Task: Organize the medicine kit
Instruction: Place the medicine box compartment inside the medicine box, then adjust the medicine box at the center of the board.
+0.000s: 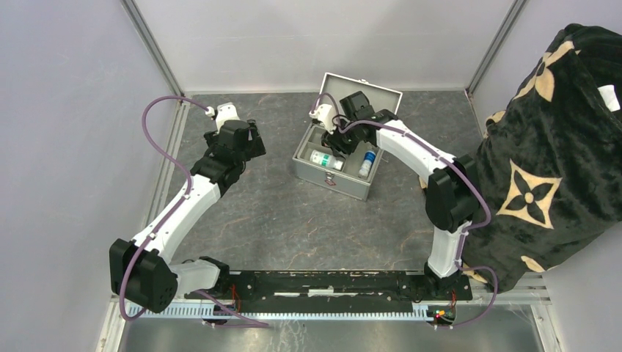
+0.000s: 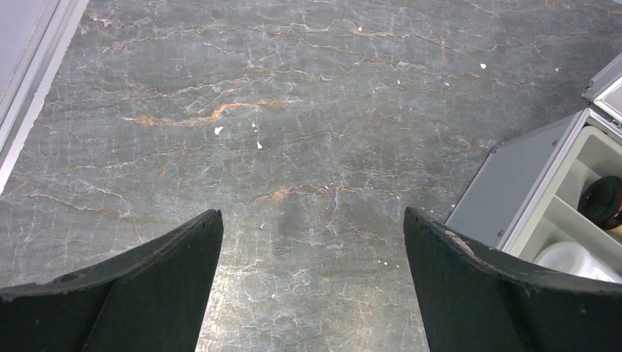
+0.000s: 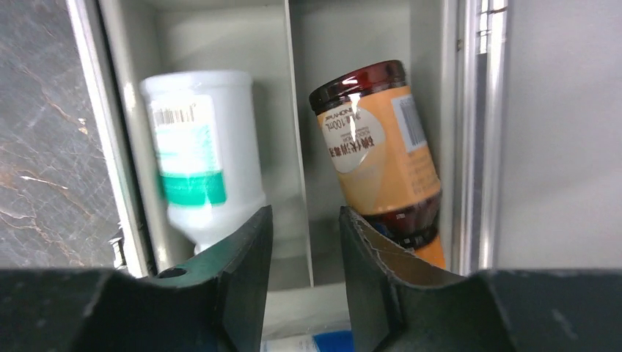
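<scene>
Medicine kit (image 1: pixel 334 183) sits mid-table toward the back, lid up, under the right arm's wrist.

Contents: white bottle (image 3: pixel 202 161) with a green band in the left compartment. Brown bottle (image 3: pixel 381 154) with an orange label in the compartment next to it, tilted toward the hinge-side wall. Small blue-capped bottle (image 1: pixel 367 163) further along.

Right gripper (image 3: pixel 304 213): fingers a short way apart, nothing between them. The gap lines up with the divider (image 3: pixel 293 110). One finger covers part of the neck end of the brown bottle in the wrist view; contact cannot be told.

Left gripper (image 2: pixel 312 213): jaws wide apart, empty, over bare table (image 2: pixel 293 88), kit corner off to its right.

Risks, as judged:
- Brown bottle is not settled flat. A finger brushing it on the way up could roll it or drag it out.
- A descent from here would likely straddle the divider.
- The wrist is close to the raised lid; a backward swing could knock the lid or shift the kit.
</scene>
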Motion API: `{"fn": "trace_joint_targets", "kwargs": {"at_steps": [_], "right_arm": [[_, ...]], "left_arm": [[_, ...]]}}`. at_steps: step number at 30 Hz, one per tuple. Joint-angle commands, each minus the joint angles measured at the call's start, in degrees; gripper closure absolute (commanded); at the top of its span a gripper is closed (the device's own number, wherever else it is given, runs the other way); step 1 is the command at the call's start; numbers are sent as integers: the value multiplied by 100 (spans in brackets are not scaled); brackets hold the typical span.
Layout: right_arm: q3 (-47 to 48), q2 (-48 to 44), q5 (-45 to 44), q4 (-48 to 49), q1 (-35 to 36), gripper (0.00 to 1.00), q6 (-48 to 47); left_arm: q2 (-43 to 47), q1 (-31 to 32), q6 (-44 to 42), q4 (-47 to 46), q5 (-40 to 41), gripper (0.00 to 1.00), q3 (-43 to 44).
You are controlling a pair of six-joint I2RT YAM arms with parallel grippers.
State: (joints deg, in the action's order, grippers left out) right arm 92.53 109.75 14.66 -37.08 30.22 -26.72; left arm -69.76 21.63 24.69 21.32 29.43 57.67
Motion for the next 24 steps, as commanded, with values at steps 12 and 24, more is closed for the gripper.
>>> {"fn": "trace_joint_targets", "kwargs": {"at_steps": [12, 24], "right_arm": [[-647, -1781, -867, 1817, -465, 49, 1291], [-1346, -2007, -2282, 2778, -2373, 49, 3728]], "left_arm": [[-27, -10, 10, -92, -46, 2, 139], [-263, -20, -110, -104, -680, 2, 251]]}}
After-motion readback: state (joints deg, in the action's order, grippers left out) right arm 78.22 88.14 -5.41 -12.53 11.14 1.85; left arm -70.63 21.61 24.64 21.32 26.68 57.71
